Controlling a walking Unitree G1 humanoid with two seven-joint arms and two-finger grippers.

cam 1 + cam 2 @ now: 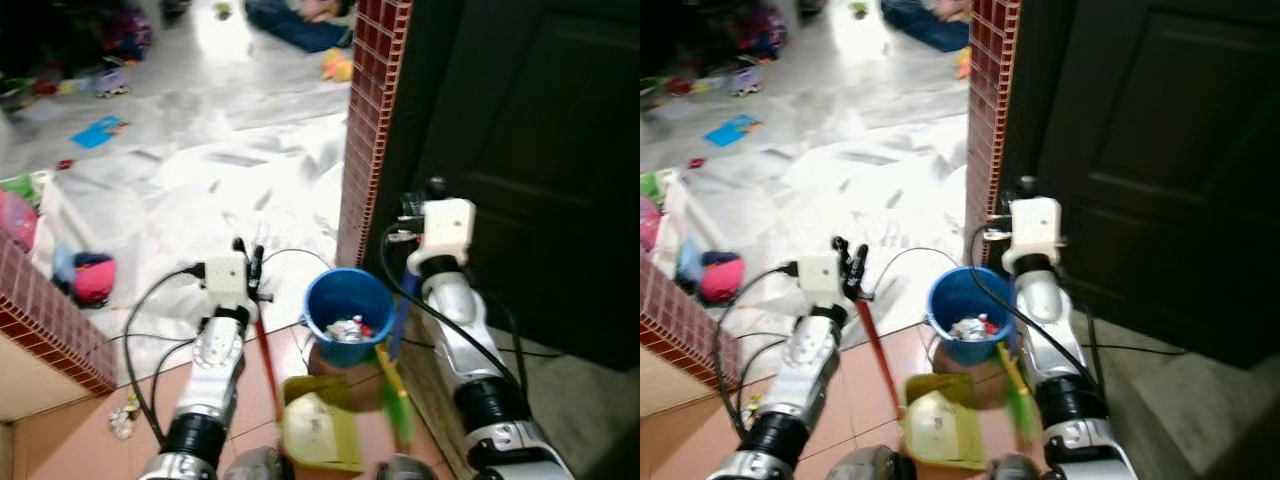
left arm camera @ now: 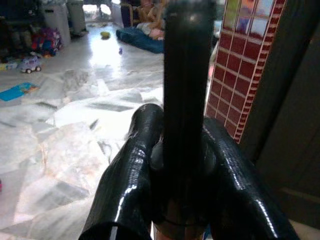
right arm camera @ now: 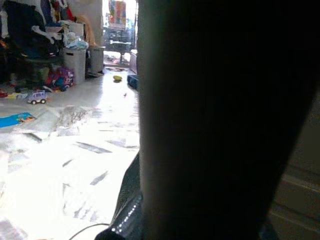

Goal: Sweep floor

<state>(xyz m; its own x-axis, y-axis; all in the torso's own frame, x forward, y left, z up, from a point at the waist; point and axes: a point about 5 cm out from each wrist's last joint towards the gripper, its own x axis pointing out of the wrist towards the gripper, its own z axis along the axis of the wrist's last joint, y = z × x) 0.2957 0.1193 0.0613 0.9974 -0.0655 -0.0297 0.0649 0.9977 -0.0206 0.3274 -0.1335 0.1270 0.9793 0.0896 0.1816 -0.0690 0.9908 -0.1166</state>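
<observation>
Left gripper (image 1: 250,262) jaws pinch red handle (image 1: 268,365); right gripper (image 1: 408,215) jaws unclear. Risk: dustpan (image 1: 318,428) swings, knocks bucket (image 1: 347,315) over.

Each arm is a run of rounded silver segments joined by a black ribbed collar, ending in a boxy white wrist housing, and loose black cables loop from each housing back along the arm. Left of the blue bucket (image 1: 346,313), the left gripper (image 1: 248,254) shows two long, glossy black fingers (image 2: 130,180) with a rounded, wet-looking sheen. Right of the bucket, the right gripper (image 1: 434,187) tops a housing with a small black connector on its side, where one cable plugs in and hangs in a long curve.
</observation>
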